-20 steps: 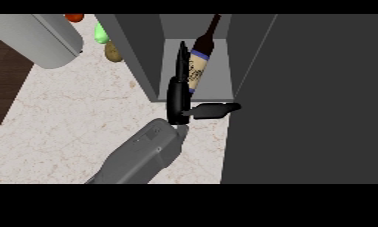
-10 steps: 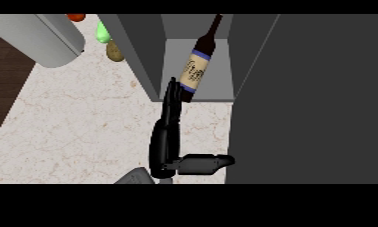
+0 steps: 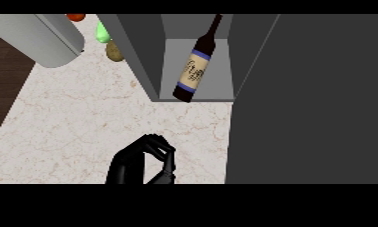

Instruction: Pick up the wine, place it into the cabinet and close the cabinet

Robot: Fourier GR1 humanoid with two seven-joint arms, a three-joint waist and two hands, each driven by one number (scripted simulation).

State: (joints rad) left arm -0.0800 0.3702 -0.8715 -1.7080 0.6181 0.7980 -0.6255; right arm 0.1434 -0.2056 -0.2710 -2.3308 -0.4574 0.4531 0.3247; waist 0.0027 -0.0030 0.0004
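Wine bottle point(image 3: 195, 69) stands inside the open cabinet point(image 3: 145, 56) in the head view, its dark base near the front lip of the shelf and its neck leaning up and to the right toward the back wall. Its long axis runs from lower left to upper right across the picture. The label with blue bands faces the camera.

One black hand point(image 3: 142, 163) shows at the lower edge, below and slightly left of the bottle, well apart from it and over the pale marble counter point(image 3: 81, 116). Its fingers are curled inward toward the thumb and enclose nothing. Which arm it belongs to cannot be told for certain, since no forearm shows; I take it for the left hand, and the other hand is not in the picture.

The wide dark panel point(image 3: 303, 101) filling the right side looks to be the cabinet door, swung open, with its left edge well to the right of the hand. In my judgement the placing is done and only the closing is left, so the door lies to the right of the fingers and would have to swing leftward across the opening.

To the upper left a grey cylindrical vessel point(image 3: 46, 38) lies on the counter, with a red item point(image 3: 76, 17), a green item point(image 3: 102, 32) and a brownish item point(image 3: 114, 51) just left of the cabinet wall.
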